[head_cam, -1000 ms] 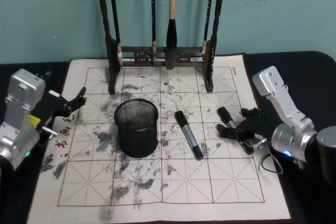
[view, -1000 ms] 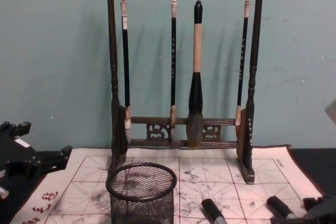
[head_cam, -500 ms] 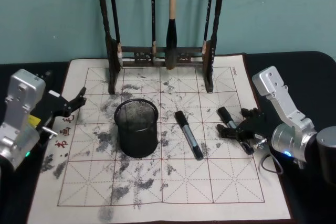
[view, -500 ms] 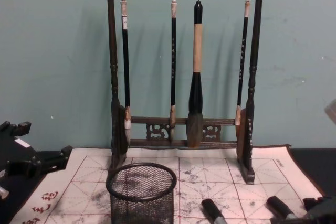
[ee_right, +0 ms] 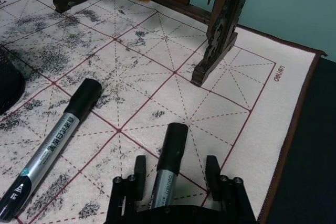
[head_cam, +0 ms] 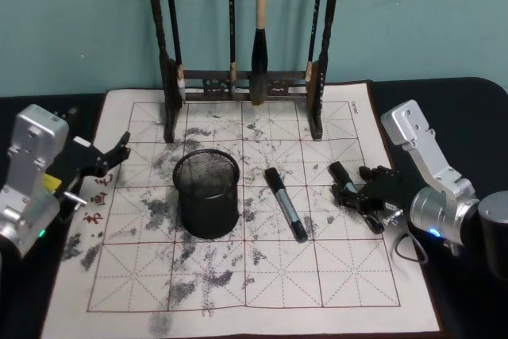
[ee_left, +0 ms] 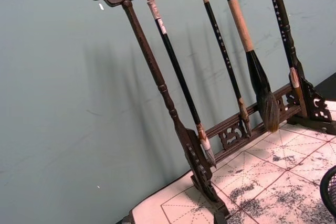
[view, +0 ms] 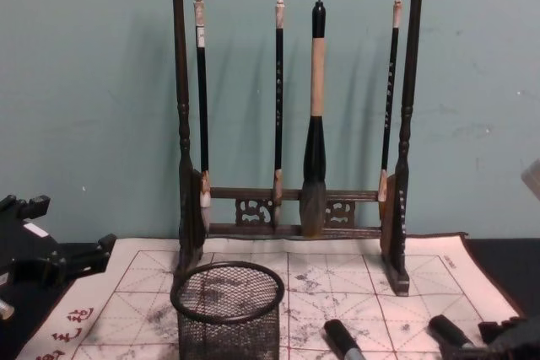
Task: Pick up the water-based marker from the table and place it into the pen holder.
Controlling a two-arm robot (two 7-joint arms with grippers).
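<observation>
Black marker (ee_right: 172,140) between right pincer's (ee_right: 176,162) spread fingers (ee_right: 212,169); left pincer (head_cam: 109,156) at mat's (head_cam: 317,283) edge.

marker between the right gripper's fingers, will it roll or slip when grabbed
The marker likely rolls if nudged: a round barrel lying flat on the mat. Probably stiff and light, being a slim pen. Its glossy barrel may slip between the fingers of the open right gripper.
</observation>
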